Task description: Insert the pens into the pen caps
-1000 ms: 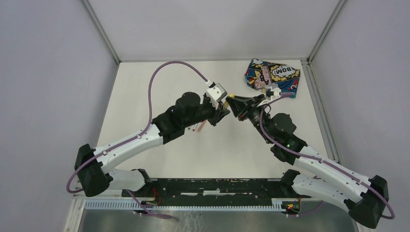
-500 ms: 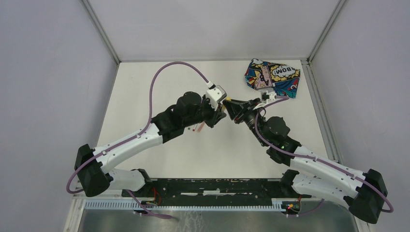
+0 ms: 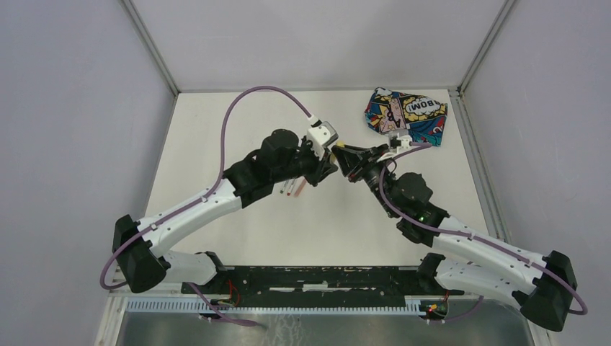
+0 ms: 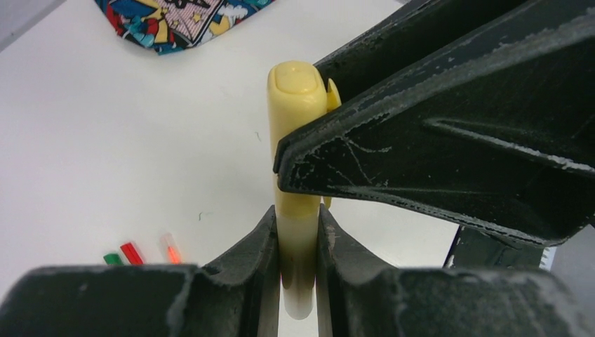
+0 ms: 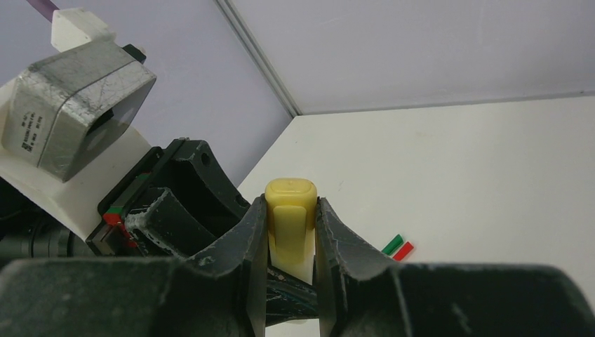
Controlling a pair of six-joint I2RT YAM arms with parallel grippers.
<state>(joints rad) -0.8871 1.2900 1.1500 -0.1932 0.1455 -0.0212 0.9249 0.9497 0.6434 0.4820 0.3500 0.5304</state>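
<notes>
My left gripper [image 4: 298,214] is shut on the pale yellow pen [image 4: 298,267] at its barrel. My right gripper [image 5: 290,203] is shut on the yellow cap [image 5: 290,214], which sits over the pen's end [image 4: 295,91]. In the top view both grippers meet tip to tip above the middle of the table, left [image 3: 330,167] and right [image 3: 346,153]. The green [image 4: 112,259], red [image 4: 130,253] and orange [image 4: 170,249] pen ends lie together on the table, partly hidden by my left arm [image 3: 292,189]. The other caps are not in view.
The comic-print pouch [image 3: 405,115] lies at the back right corner of the white table [image 3: 216,130]. Grey walls and metal rails enclose the table on three sides.
My right gripper has barely moved and still meets the left gripper. My left arm has shifted slightly back, showing more of the pens on the table.
</notes>
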